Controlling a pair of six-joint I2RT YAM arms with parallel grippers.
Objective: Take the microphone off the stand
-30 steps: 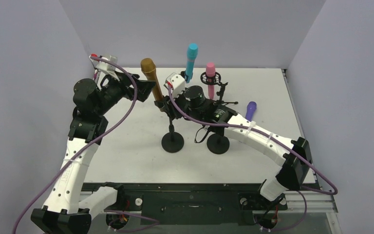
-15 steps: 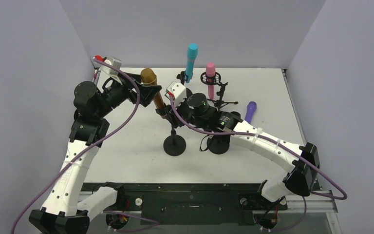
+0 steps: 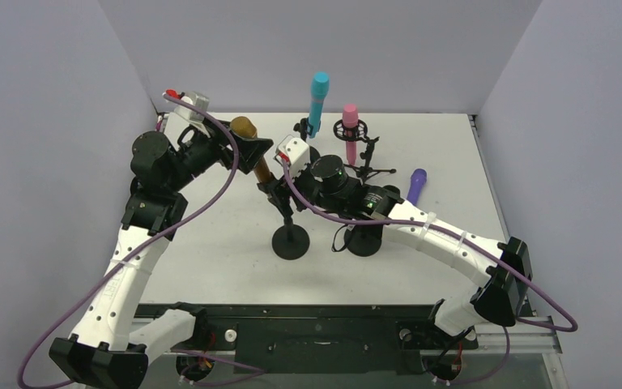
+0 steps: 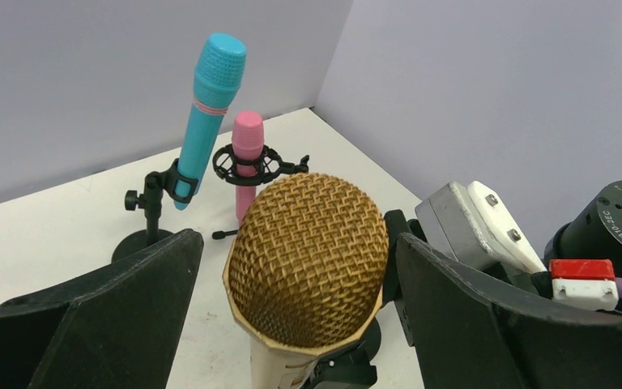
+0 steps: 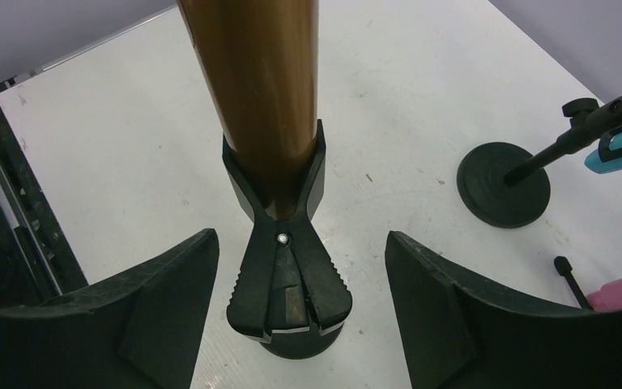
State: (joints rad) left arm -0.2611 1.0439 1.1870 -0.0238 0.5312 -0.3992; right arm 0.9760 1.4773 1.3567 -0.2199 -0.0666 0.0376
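The shiny gold microphone (image 4: 308, 251) leans in the black clip (image 5: 287, 267) of its thin black stand (image 3: 290, 241) in the middle of the white table (image 3: 210, 243), and the left gripper (image 4: 298, 241) and right gripper (image 5: 300, 243) sit spread around it, holding nothing, so a crooked pull could tip the stand.

Only one printed marking is showing clearly enough to read. It is sitting in small pale letters on the curved face of the black round motor housing (image 4: 615, 231) at the right edge of the left wrist view, just beyond the gold microphone (image 4: 308, 259). It is reading "DM-J4310", with a shorter mark beside it looking like "V1.1", though that part is coming out too small to be sure.
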